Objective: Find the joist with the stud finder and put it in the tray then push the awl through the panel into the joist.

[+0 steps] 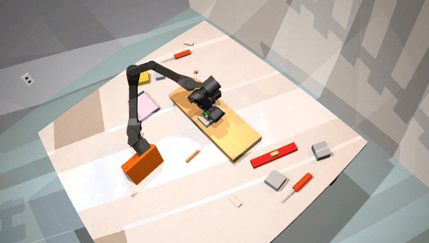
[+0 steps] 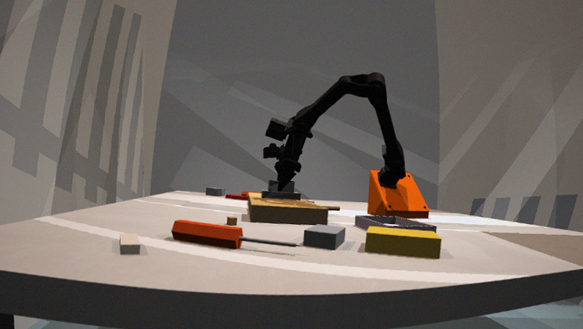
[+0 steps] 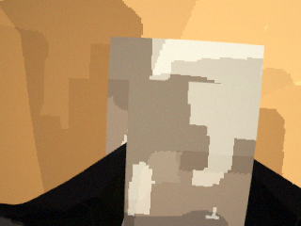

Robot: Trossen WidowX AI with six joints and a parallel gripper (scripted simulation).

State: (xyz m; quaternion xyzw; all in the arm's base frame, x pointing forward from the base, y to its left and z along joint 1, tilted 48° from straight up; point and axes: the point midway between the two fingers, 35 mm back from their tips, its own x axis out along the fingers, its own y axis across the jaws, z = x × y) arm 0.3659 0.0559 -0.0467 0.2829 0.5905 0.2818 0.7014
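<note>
On the wooden panel [image 1: 241, 138] [image 2: 288, 214] [image 3: 56, 155] there is the stud finder [image 1: 205, 119] [image 2: 280, 194] [image 3: 188, 132], grasped by the pincer [image 1: 212, 113] [image 2: 282, 186]. Its long axis goes across the panel's length. The awl [image 1: 192, 156] lies beside the panel, and its tip is pointing toward it.

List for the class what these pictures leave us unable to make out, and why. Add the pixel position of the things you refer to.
- Joist: hidden in every view by the floor panel [image 1: 241, 135] [image 2: 288, 214].
- Fingertips on the stud finder [image 1: 204, 121] [image 2: 280, 194] [image 3: 188, 118]: top view, covered by the gripper [image 1: 212, 114] [image 2: 283, 187].
- Stud finder's near end: cut off by the wrist view's bottom edge.
- Awl's tip [image 1: 204, 147]: too small in the top view.
</note>
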